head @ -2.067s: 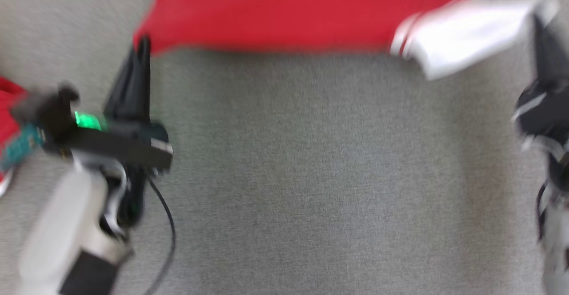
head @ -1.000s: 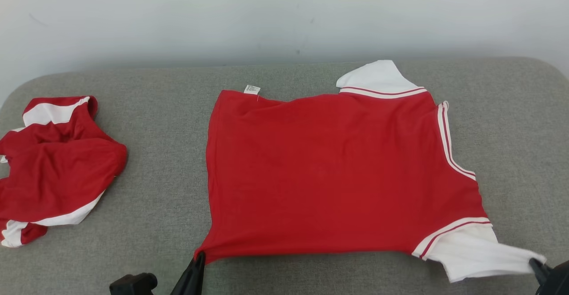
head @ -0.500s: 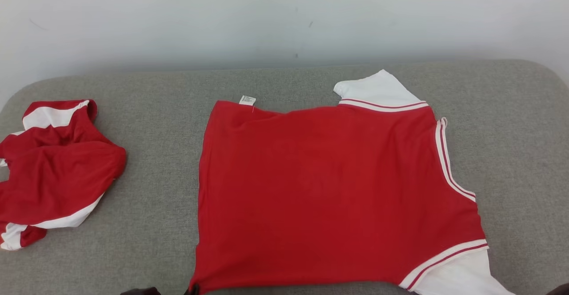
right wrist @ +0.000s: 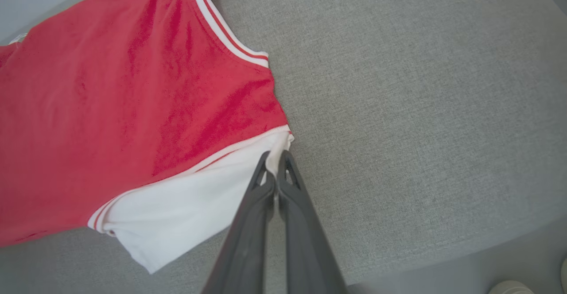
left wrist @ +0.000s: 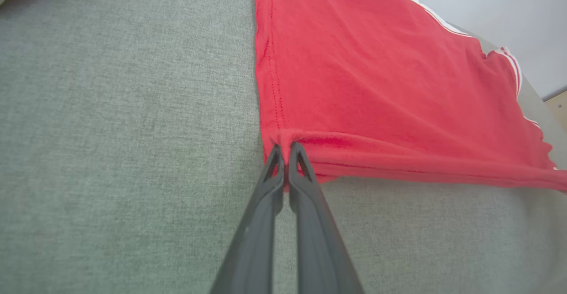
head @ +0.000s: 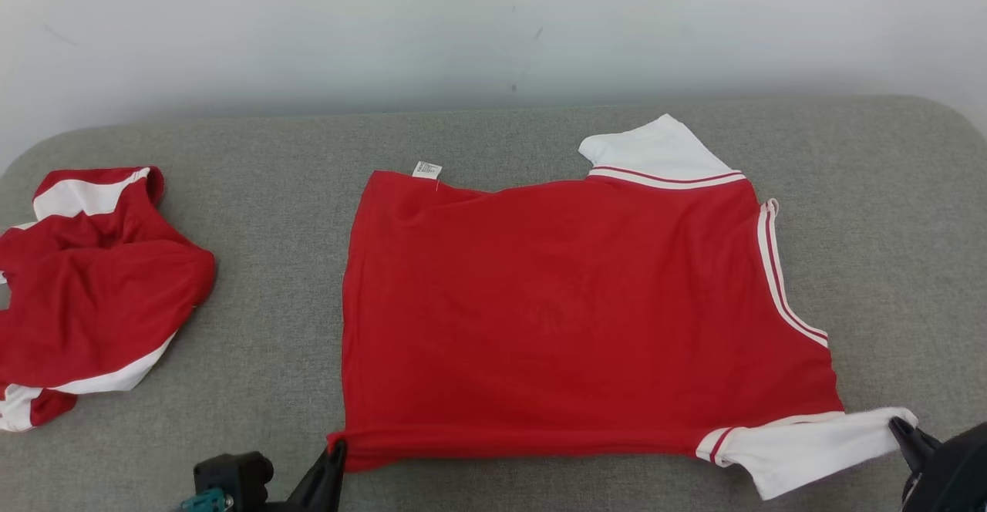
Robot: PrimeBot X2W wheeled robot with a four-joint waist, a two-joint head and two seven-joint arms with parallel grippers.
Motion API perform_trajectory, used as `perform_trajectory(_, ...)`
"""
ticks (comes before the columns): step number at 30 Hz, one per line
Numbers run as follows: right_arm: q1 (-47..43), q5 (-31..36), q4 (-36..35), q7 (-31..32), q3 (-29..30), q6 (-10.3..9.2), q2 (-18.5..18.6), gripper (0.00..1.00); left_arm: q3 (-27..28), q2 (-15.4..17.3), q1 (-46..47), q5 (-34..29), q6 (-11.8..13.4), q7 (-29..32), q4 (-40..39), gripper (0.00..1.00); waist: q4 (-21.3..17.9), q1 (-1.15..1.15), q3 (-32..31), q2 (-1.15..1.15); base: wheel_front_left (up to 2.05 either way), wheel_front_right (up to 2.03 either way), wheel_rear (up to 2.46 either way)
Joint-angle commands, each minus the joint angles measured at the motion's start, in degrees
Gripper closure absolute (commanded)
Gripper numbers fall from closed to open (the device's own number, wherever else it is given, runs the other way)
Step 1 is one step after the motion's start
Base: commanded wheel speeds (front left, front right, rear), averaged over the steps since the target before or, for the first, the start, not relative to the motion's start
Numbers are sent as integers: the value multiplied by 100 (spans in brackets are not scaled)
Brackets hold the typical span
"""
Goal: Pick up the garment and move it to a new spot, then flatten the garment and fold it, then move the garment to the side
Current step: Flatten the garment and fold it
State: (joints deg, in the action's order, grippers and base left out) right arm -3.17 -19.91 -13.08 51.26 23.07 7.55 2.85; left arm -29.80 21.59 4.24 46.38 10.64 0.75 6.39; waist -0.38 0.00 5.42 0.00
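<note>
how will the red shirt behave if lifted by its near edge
Probably floppy: the red shirt bunches into a ridge where the left gripper pinches its corner. Likely to sag between grips, since the right gripper holds only the white sleeve tip.

2 slim dark grey fingers [left wrist: 259,223]

The head camera sits high up and far back. It looks forward and down at the whole grey cushion [head: 262,188] and the wall [head: 493,26] behind it. The left pincer [head: 337,450] and right pincer [head: 898,425] peek in at its bottom edge. Each wrist camera sits close behind its own pincer and looks along the fingers. The left one sees the garment [left wrist: 376,86] corner at its tips. The right one sees the white sleeve [right wrist: 177,214] at its tips. All three views share the garment.
</note>
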Motion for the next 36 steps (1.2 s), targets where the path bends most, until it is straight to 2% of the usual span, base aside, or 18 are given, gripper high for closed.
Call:
perform_trajectory(1,82,-5,25,-54,-27,-11,6,100,9,-7,87,24,9,11,-12,100,-3,0,12,0,0,0,0)
perform_trajectory(5,517,-36,253,-297,-190,-11,7,100,16,-66,398,1,-52,58,67,100,-26,0,64,0,0,0,0)
perform_trajectory(16,1674,837,1067,-1405,-723,-11,9,100,-65,-275,1381,-230,-191,9,870,100,-1,0,328,0,0,0,0)
perform_trajectory(20,2041,966,1328,-1748,-782,-11,12,100,-90,-348,1638,-300,-228,-62,1114,100,23,0,437,0,0,0,0)
perform_trajectory(33,2901,1385,2149,-2225,-873,-11,101,100,-106,-557,2178,-358,-296,-327,1654,100,133,0,769,0,0,0,0)
perform_trajectory(34,2937,1404,2214,-2267,-876,-11,103,100,-116,-573,2202,-367,-317,-338,1689,87,143,0,784,0,0,0,0)
perform_trajectory(35,2966,1407,2280,-2298,-873,-11,97,30,-136,-584,2226,-386,-341,-366,1723,75,152,0,793,0,0,0,0)
perform_trajectory(36,3005,1391,2315,-2360,-855,-11,90,0,-144,-592,2252,-409,-348,-408,1760,0,161,0,799,0,0,0,0)
